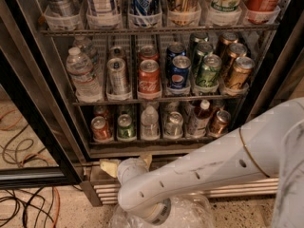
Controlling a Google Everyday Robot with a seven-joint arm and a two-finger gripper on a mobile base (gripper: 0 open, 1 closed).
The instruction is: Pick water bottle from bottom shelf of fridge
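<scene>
**A:** Where is the gripper (pixel 127 164) sitting?

**B:** It is hanging low in front of the fridge (pixel 28 103), just below the bottom shelf (pixel 142 141) and level with the steel base. The white arm (pixel 213 160) is reaching in from the right, and its wrist is covering most of the gripper.

**A:** Are the jaws showing?

**B:** Only in part. Two pale yellow fingertips (pixel 108 167) are poking out, one left of the wrist and one right of it, so the jaws are standing spread. The gap between them is lying hidden behind the wrist.

**A:** And the water bottle (pixel 149 121)?

**B:** It is standing upright at the front of the third lane from the left on the bottom shelf, between a green can (pixel 125 127) and a silver can (pixel 174 124). The gripper is sitting below it and apart from it. The label is showing too blurred to read.

**A:** What else is filling that row?

**B:** A red can (pixel 100 128) is standing at the left end. A white-capped bottle of dark drink (pixel 199 118) is standing right of the silver can, and a copper can (pixel 219 122) beyond it. Whatever is standing behind the front row is hard to make out.

**A:** Higher up?

**B:** A bigger ribbed bottle (pixel 80 72), a Coca-Cola can (pixel 148 77) and a Pepsi can (pixel 179 72) are sitting on the rack above. The top row is being cut off by the upper edge.

**A:** And near the floor?

**B:** Crinkled clear plastic (pixel 190 215) is showing under the arm, cut off at the bottom edge, and what it is cannot be told. Cables (pixel 23 208) are trailing on the floor at the left.
</scene>
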